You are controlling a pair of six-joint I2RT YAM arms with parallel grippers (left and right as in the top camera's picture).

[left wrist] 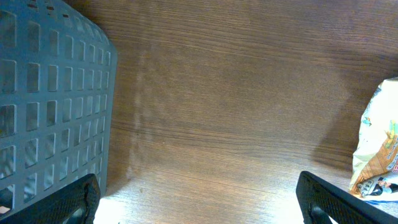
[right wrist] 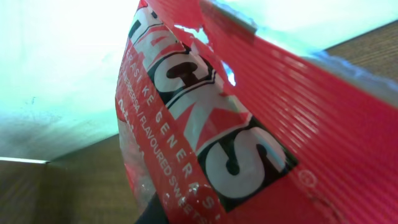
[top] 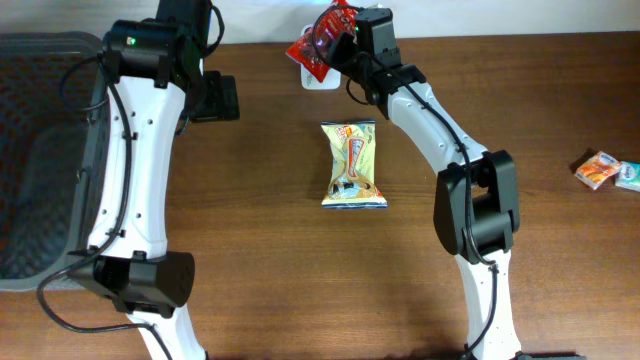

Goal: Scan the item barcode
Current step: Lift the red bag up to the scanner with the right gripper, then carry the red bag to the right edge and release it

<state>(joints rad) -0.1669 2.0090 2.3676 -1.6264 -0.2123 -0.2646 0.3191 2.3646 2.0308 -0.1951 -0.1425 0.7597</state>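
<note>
Filling the right wrist view, the crinkly red foil sweet packet [right wrist: 211, 124] shows its big white-and-black lettering to that camera; no barcode is visible on this face. From the left, a grey slotted plastic basket [top: 40, 42] sits far left of the yellow-green snack pouch [top: 354, 165], which lies at the middle of the dark brown wooden table [top: 260, 250]. The left gripper [left wrist: 199, 205] hovers over bare wood between basket and pouch, jaws spread wide and holding nothing. Beyond the pouch and slightly to its left, the right gripper [top: 342, 48] is clamped on the red packet and holds it above a small white flat slab [top: 312, 78], which I take to be the scanning spot. The packet's long axis tilts diagonally, its lower end towards the slab, hanging left of the gripper. The pouch lies flat, long axis running from the far side towards the near edge. Far right of it, at the table's edge, rest a small orange wrapped sweet [top: 597, 170] and a small teal-and-white wrapped sweet [top: 628, 175], touching or nearly so. The right arm clearly owns the next move. It probably turns on rotating the packet until its hidden face looks at the slab.
</note>
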